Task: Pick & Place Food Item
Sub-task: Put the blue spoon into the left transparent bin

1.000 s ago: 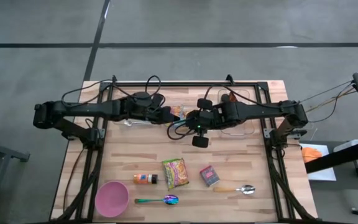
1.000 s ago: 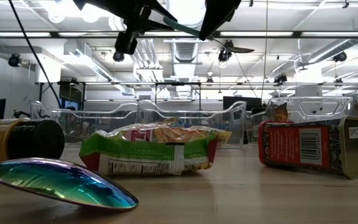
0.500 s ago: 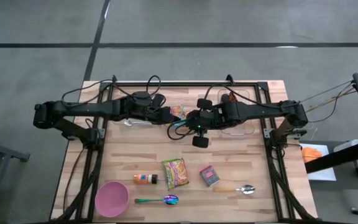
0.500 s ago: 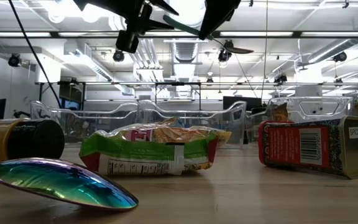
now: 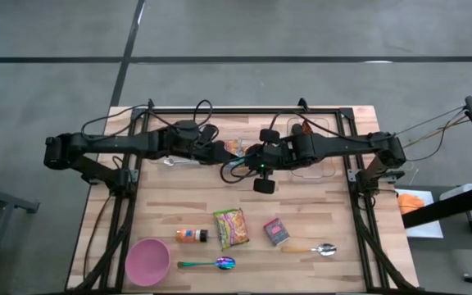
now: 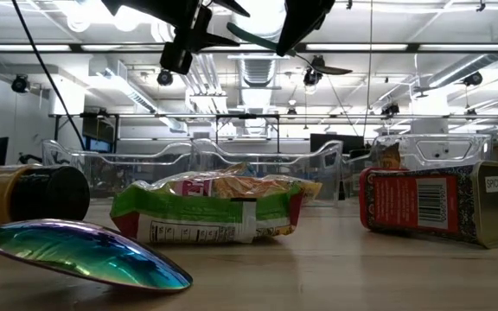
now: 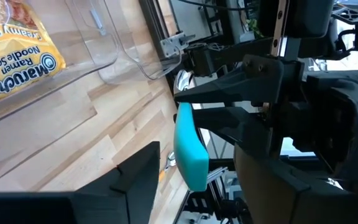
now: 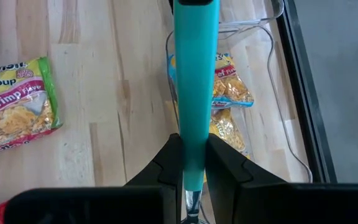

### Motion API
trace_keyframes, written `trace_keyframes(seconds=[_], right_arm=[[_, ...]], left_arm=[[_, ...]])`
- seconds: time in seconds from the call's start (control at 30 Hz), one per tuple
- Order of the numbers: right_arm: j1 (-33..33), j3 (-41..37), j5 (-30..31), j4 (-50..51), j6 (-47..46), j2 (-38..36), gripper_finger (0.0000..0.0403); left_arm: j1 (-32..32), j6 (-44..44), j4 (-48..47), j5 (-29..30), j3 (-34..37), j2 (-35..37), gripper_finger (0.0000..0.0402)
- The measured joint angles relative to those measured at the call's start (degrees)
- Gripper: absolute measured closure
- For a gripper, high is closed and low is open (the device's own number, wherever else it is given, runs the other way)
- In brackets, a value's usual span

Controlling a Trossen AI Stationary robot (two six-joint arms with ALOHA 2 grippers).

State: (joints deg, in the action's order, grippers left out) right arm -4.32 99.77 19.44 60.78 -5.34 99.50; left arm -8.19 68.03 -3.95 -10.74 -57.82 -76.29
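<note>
Above the counter (image 5: 334, 213), the right end effector (image 8: 193, 163) grips a teal-handled utensil (image 8: 195, 81), the left end effector (image 5: 222, 152) stands open, over a clear bin (image 8: 272, 134) holding ramen packets (image 8: 229, 84).

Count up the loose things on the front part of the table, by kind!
Spoons: 2, one rainbow, one wooden-handled
Bowl: 1
Bottle: 1
Noodle pack: 1
Tin: 1
Total: 6
</note>
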Motion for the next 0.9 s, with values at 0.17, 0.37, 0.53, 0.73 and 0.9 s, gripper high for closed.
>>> trace_keyframes(seconds=[0.17,0.37,0.53,0.73,0.9], right_arm=[[0.0,0.0,-0.1,-0.3,0.0,0.0,0.0367],[0.0,0.0,-0.1,-1.8,0.0,0.0,0.0367],[0.0,0.0,-0.4,-2.3,0.0,0.0,0.0367],[0.0,0.0,-1.5,-2.4,-0.2,0.0,0.0367],[-0.3,0.0,-1.7,-2.5,-0.2,0.0,0.0345]], left_arm=[[0.0,0.0,0.0,0.0,0.0,0.0,0.0235],[0.0,-0.3,-0.2,0.2,0.0,0.0,0.0302],[-0.1,-0.5,-1.6,0.7,0.0,0.0,0.0346],[0.0,-0.4,-2.3,0.6,0.0,0.0,0.0346],[0.0,-0.5,-2.6,0.6,0.0,0.0,0.0346]])
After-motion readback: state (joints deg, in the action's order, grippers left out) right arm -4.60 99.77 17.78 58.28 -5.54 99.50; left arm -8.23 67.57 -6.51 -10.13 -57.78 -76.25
